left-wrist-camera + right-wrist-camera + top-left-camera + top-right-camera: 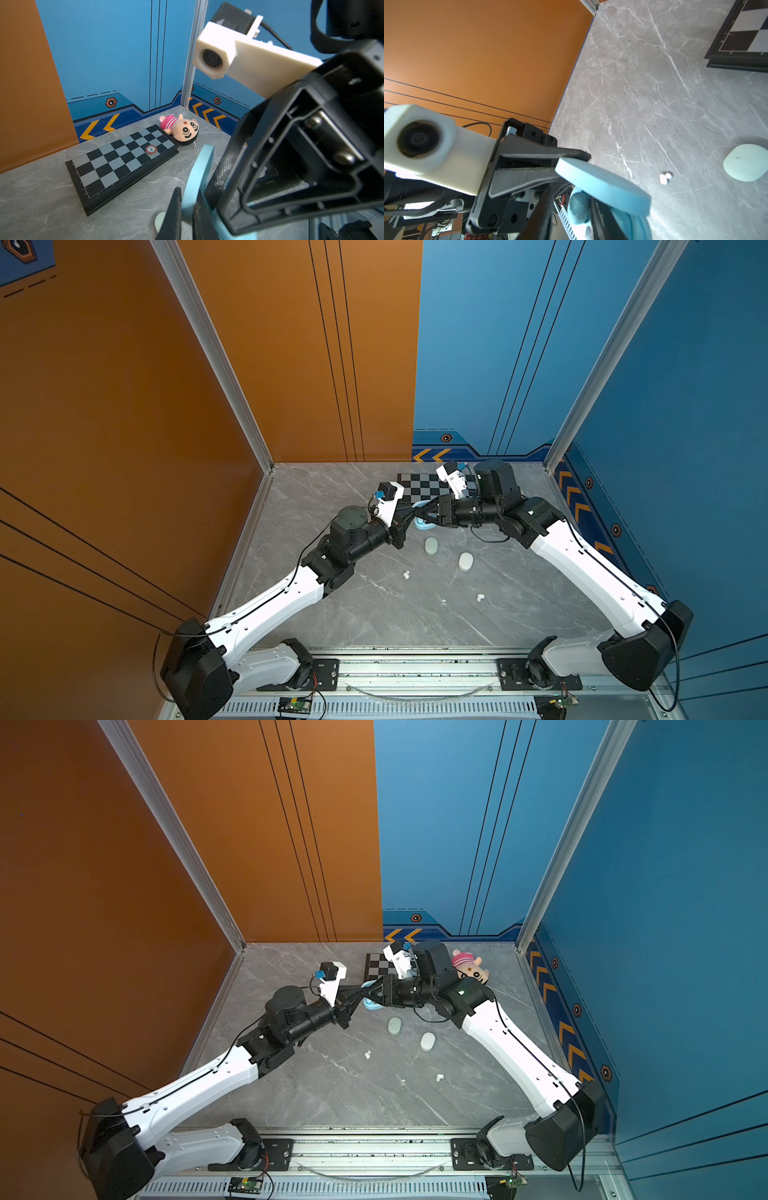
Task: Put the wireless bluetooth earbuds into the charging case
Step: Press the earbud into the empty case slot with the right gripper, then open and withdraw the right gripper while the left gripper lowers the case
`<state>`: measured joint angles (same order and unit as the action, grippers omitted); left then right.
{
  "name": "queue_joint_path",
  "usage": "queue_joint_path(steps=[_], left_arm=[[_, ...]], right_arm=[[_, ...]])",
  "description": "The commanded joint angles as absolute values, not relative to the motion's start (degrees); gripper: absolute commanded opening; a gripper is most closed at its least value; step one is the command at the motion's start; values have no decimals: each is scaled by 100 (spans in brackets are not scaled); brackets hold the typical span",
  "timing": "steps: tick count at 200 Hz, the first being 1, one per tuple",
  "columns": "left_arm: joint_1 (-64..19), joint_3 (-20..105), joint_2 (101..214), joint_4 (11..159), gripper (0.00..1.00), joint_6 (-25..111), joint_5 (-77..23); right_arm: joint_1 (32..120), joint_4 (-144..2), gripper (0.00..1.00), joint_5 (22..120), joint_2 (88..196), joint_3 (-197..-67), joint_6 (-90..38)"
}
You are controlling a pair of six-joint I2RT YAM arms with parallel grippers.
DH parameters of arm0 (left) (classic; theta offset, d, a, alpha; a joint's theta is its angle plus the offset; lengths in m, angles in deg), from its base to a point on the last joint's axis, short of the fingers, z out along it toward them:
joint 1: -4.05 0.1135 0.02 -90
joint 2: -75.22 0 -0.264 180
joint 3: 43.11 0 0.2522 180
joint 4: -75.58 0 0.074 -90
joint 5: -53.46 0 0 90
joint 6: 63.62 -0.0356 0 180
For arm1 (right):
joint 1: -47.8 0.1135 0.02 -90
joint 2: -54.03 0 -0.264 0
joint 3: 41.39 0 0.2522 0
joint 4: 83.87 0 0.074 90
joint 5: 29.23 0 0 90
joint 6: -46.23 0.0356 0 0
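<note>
A blue charging case [424, 523] [371, 1005] is held open in the air, high above the table. My left gripper [187, 207] [415, 512] is shut on the edge of its raised lid [199, 172] [602, 182]. My right gripper [569, 220] [428, 511] is open over the case base [633, 226]. A pale blue earbud [578, 207] sits in the base against one of its fingers [602, 218], with a gap to the other finger. White earbuds lie loose on the table: a pair [406, 574] [665, 177], another [480, 597] and a tiny piece [444, 601].
A pale green case [431, 546] [746, 163] and a white case [465, 561] lie shut near the middle. At the back lie a chessboard [122, 162] carrying a poker chip [151, 149] and a plush doll [469, 965]. Walls close in the left, back and right.
</note>
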<state>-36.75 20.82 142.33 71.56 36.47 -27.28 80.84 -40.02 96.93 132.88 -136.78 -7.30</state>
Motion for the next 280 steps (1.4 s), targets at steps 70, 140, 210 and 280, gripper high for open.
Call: queue_joint_path(steps=[70, 140, 210, 280], left_arm=[[-3730, 2106, 14149, 6912, 0, 3535, -2805], [-3894, 1991, 14366, 6910, 0, 3064, -2491], [-4499, 1428, 15169, 6186, 0, 2297, -2698], [-5179, 842, 16820, 4158, 0, 2725, -3804]], right_arm=[[7883, -3970, 40, 9867, 13020, -14318, -577], [7085, -3863, 54, 9203, 12330, -14025, -282], [6447, -2586, 54, 7814, 12357, -12926, 442], [6034, -2608, 55, 7462, 12394, -11948, 814]])
